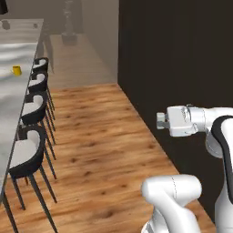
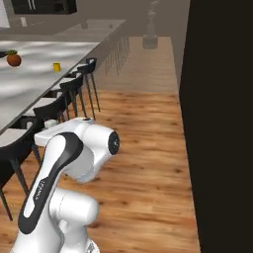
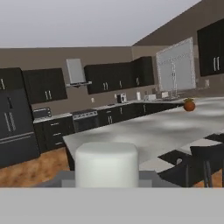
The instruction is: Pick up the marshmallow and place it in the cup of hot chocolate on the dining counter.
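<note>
Left base view, left to right: long light grey marble-patterned surface runs along the left edge, with the small bright yellow mug standing on it, far up the surface. Row of dark bar stools with pale seats lines its near side. Wood-plank floor fills the middle. Dark wall panel on the right. White arm reaches in from the right at mid-height, hand pointing left, out over the floor and well apart from the surface. Mug liquid too small to make out.

Right base view: same surface at left; round terracotta plant pot near its far left, yellow mug to the right of the pot, close to the stool-side edge. Stools in a line beside it. White arm with dark joints in the lower left foreground.

Hand view: black fridge and black cabinets at left, silver range hood above a stove, window at right, terracotta pot on the grey surface. Small white soft-looking block, the marshmallow, sits at bottom centre right at the camera, between the fingers. Hand is narrow, clamped on the marshmallow; it is carried in the air, away from the mug.
</note>
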Robot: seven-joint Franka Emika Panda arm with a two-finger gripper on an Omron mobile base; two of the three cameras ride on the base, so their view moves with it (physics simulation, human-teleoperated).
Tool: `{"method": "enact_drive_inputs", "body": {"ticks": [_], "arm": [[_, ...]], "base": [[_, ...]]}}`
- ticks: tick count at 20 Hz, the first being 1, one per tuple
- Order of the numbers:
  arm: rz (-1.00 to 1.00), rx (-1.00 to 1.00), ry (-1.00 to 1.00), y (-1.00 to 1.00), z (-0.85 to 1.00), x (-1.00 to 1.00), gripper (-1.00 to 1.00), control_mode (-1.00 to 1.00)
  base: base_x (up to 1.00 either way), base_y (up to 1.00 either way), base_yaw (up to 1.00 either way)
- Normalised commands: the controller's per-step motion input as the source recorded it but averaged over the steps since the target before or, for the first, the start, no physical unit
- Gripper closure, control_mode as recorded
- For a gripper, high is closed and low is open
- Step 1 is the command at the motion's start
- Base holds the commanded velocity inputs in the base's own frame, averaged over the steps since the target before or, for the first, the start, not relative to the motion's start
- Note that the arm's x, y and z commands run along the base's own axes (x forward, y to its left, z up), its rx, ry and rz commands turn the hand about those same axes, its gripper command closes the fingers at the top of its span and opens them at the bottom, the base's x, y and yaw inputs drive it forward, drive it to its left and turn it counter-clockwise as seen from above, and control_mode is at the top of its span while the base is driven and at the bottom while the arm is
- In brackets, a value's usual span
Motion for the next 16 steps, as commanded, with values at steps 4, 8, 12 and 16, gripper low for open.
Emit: {"method": "enact_drive_inputs", "body": {"ticks": [4,8,12,16], "arm": [[0.00,0.00,0.00,0.00,0.00,0.00,1.00,1.00],[0.00,0.00,0.00,0.00,0.00,0.00,1.00,1.00],[0.00,0.00,0.00,0.00,0.00,0.00,1.00,1.00],[0.00,0.00,0.00,0.00,0.00,0.00,1.00,1.00]], "base": [[1.00,-1.00,0.45],[1.00,-0.98,0.47],[1.00,-0.92,0.51],[1.00,-0.84,0.56]]}}
